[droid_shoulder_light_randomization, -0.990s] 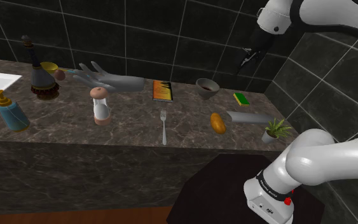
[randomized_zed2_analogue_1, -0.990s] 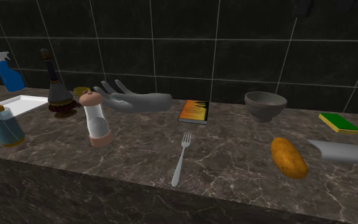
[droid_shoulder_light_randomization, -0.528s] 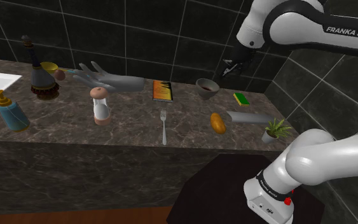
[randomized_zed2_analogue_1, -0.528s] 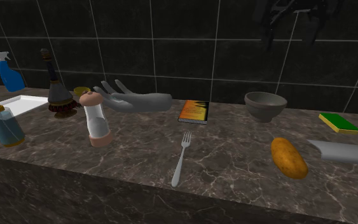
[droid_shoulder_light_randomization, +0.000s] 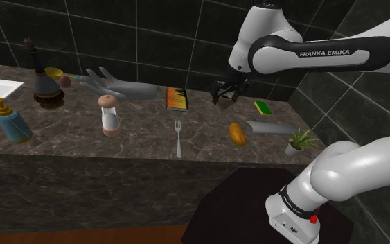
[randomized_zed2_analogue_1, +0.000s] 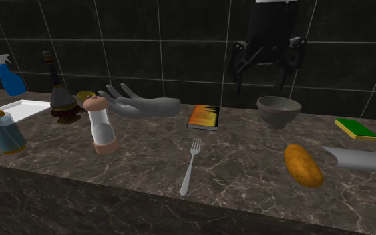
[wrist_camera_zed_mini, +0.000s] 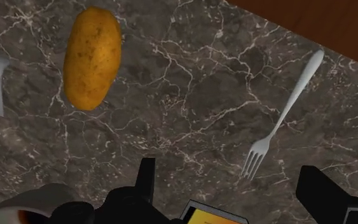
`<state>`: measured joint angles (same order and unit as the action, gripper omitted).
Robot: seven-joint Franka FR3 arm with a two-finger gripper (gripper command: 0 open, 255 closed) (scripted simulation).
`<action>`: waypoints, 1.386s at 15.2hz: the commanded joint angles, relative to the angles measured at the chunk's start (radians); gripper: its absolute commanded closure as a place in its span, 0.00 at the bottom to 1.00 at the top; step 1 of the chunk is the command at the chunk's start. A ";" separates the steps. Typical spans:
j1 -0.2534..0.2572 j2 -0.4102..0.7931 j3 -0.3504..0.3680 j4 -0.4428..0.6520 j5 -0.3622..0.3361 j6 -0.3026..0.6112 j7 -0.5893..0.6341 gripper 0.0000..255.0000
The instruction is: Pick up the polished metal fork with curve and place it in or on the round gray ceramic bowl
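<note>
Lying near the front edge of the dark marbled counter (droid_shoulder_light_randomization: 82,138), the metal fork (droid_shoulder_light_randomization: 178,136) points its handle at that edge and its tines at the tiled wall, with nothing touching it. To the shoulder view's right of it a brown potato (droid_shoulder_light_randomization: 237,134) lies just beside a plain grey cylinder (droid_shoulder_light_randomization: 269,127) on its side, and a small potted plant (droid_shoulder_light_randomization: 300,142) stands by the counter's end. To the shoulder view's left stand a pink-topped grinder (droid_shoulder_light_randomization: 109,114) and a blue soap dispenser (droid_shoulder_light_randomization: 12,121).

Farther back, the black gripper (droid_shoulder_light_randomization: 226,93) hangs in the air above the counter, fingers spread wide with nothing between them. From the wrist camera the fork's tines point towards the gap between the fingers, well apart from both.

Behind the gripper sits the round grey bowl (randomized_zed2_analogue_1: 278,110), upright and near the wall. On the second exterior view's left of it lies an orange-covered book (randomized_zed2_analogue_1: 204,117), then a grey model hand (randomized_zed2_analogue_1: 143,105). A green sponge (randomized_zed2_analogue_1: 356,129) lies on its right.
</note>
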<state>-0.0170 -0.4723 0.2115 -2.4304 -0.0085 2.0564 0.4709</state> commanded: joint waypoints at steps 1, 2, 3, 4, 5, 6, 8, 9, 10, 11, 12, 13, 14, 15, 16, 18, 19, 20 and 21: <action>-0.006 0.068 0.026 0.009 0.003 0.056 0.059 0.00; -0.010 0.103 0.037 0.014 0.001 0.083 0.085 0.00; -0.014 0.138 0.047 0.019 -0.002 0.110 0.112 0.00; -0.018 0.175 0.057 0.027 -0.006 0.137 0.139 0.00; -0.022 0.212 0.067 0.035 -0.012 0.162 0.167 0.00; -0.026 0.250 0.076 0.046 -0.019 0.187 0.196 0.00; -0.032 0.328 0.091 0.070 -0.038 0.234 0.254 0.00; -0.035 0.368 0.097 0.085 -0.049 0.256 0.284 0.00; -0.036 0.409 0.102 0.101 -0.062 0.276 0.314 0.00; -0.037 0.449 0.106 0.118 -0.076 0.296 0.345 0.00; -0.036 0.491 0.108 0.137 -0.091 0.314 0.375 0.00; -0.035 0.532 0.109 0.157 -0.107 0.331 0.406 0.00; -0.031 0.573 0.108 0.178 -0.123 0.347 0.436 0.00; -0.027 0.614 0.105 0.201 -0.138 0.361 0.465 0.00; -0.022 0.655 0.101 0.225 -0.153 0.375 0.494 0.00; -0.007 0.737 0.089 0.278 -0.180 0.398 0.547 0.00; -0.001 0.765 0.083 0.297 -0.187 0.405 0.564 0.00; 0.002 0.776 0.080 0.297 -0.193 0.416 0.568 0.00; 0.004 0.787 0.077 0.296 -0.199 0.426 0.572 0.00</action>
<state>-0.0166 0.2944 0.2927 -2.1422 -0.1989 2.4712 1.0334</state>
